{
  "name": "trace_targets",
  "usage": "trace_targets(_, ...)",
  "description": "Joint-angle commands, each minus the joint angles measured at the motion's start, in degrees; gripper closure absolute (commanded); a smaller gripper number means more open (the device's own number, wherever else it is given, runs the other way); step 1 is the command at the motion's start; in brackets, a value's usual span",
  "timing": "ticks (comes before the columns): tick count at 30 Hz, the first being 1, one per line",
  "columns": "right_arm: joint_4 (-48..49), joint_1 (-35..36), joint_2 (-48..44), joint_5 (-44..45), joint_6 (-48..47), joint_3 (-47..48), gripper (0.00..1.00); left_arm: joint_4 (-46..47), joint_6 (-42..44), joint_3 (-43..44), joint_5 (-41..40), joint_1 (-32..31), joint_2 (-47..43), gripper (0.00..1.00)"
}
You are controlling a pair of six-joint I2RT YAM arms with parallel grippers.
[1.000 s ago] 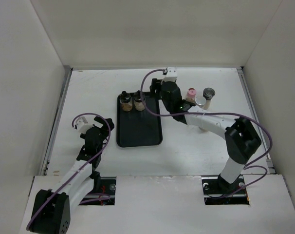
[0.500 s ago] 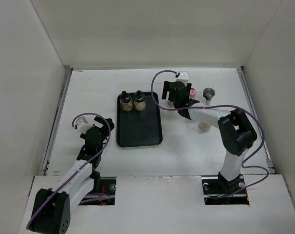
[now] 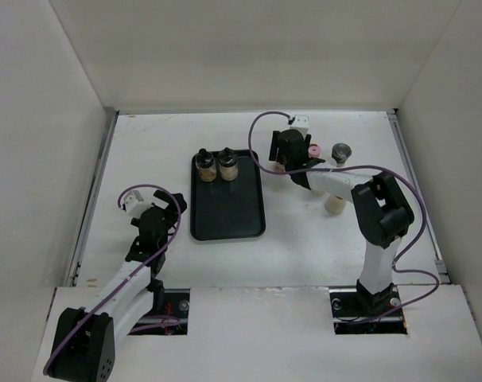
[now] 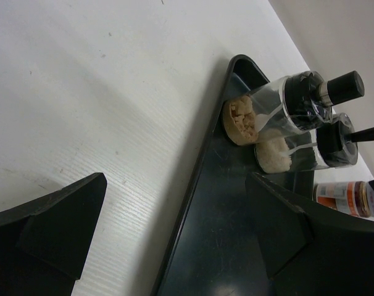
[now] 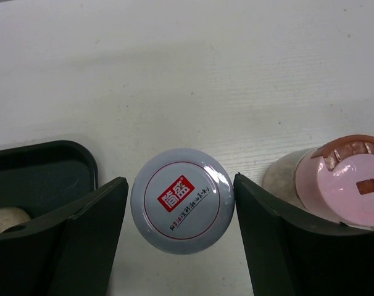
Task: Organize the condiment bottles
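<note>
A: Starting with the right pincer [image 5: 182, 184] — reaching where?
B: Hanging straight above a grey-capped jar [image 5: 182, 201] wearing a red label on its lid, bracketing it with one finger [image 5: 88, 240] on each side.
A: Squeezing it?
B: Hard telling from this angle: sitting very close to the lid's rim on both sides, possibly pressing the body underneath, possibly not.
A: And placing that jar where?
B: Standing upright on the white surface [image 5: 193, 68], just beside the far right corner of the black tray [image 5: 45, 161], with a pink-capped bottle [image 5: 350, 188] just beside it on the other flank.
A: Finding anything inside the tray?
B: Spotting a black-capped bottle [image 3: 203, 165] and a second black-capped bottle [image 3: 227, 164], side by side at the far end, both standing upright and holding tan contents.
A: Seeing more farther right?
B: Making out a dark-capped bottle [image 3: 340, 152] beyond the pink one, plus a pale bottle [image 3: 334, 205] partly tucked under the right arm's forearm, nearer the bases.
A: Turning to the left pincer [image 3: 163, 205]?
B: Hanging low left of the tray, apart from it, gaping wide, gripping nothing, facing the two tray bottles.
</note>
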Motion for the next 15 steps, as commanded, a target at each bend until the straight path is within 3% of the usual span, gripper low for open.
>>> trace_targets(1, -0.11, -0.05, 1.13, -0.35, -0.58, 3.22, 0.24, 2.84, 0.62, -0.02, -0.43, -0.23, -0.97, 0.00)
trace_targets(3, -0.73, -0.05, 1.57, -0.35, -0.94, 3.75, 0.24, 2.84, 0.70, -0.11, -0.78, -0.14, -1.06, 0.00)
trace_targets(7, -1.35, -0.05, 1.40, -0.17, -0.94, 3.93, 0.34, 2.75, 0.70, -0.19, -0.25, 0.12, -1.58, 0.00)
trace_targets(10, -1.35, -0.05, 0.52, 0.18, -0.76, 3.58, 0.50, 2.84, 0.70, -0.28, -0.78, 0.03, -1.41, 0.00)
trace_targets(15, 4.88, 0.73, -7.28, -0.34, -0.93, -0.99, 0.53, 2.93, 0.70, -0.19, -0.60, -0.05, -1.59, 0.00)
